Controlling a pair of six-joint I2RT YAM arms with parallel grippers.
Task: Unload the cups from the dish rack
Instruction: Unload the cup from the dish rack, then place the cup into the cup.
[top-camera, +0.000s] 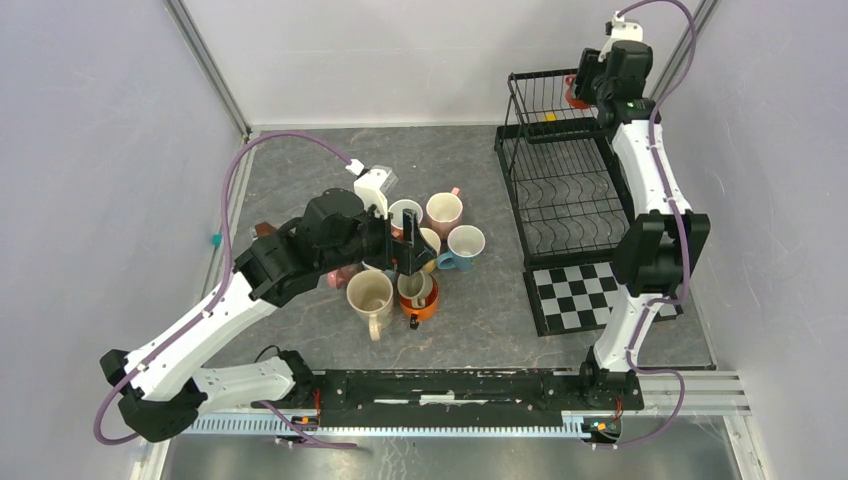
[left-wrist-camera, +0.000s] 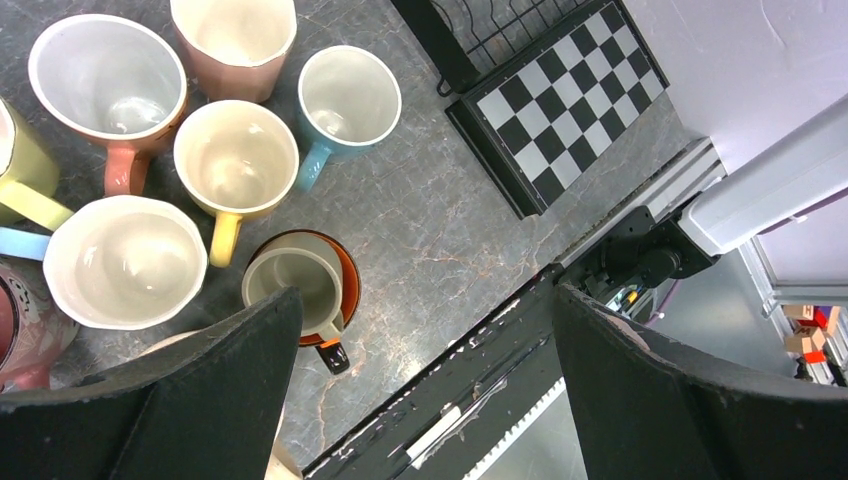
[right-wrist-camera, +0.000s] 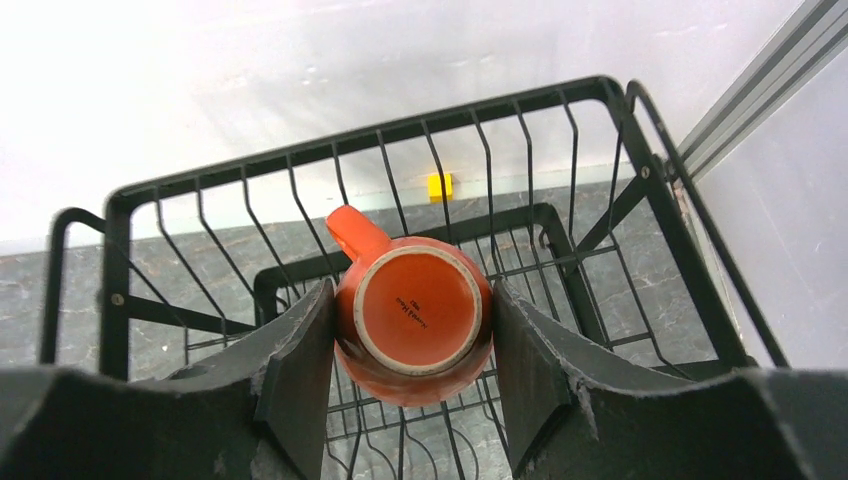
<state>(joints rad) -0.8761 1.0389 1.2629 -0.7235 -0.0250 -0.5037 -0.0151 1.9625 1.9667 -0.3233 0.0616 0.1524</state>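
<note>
Centrally framed, the right gripper clamps an inverted orange cup by its sides within the upper tier of the dish rack (glossy, rigid ceramic, likely slippery and breakable), while the left gripper hangs open over the worktop.

Orange mug glossy ceramic; rack blk wire, matt; tabletop grey stone-look, smooth.

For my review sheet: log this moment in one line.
right gripper: shut on upside-down orange mug at dish rack | left gripper: open above mugs on table | stage: mug not yet unloaded
</note>
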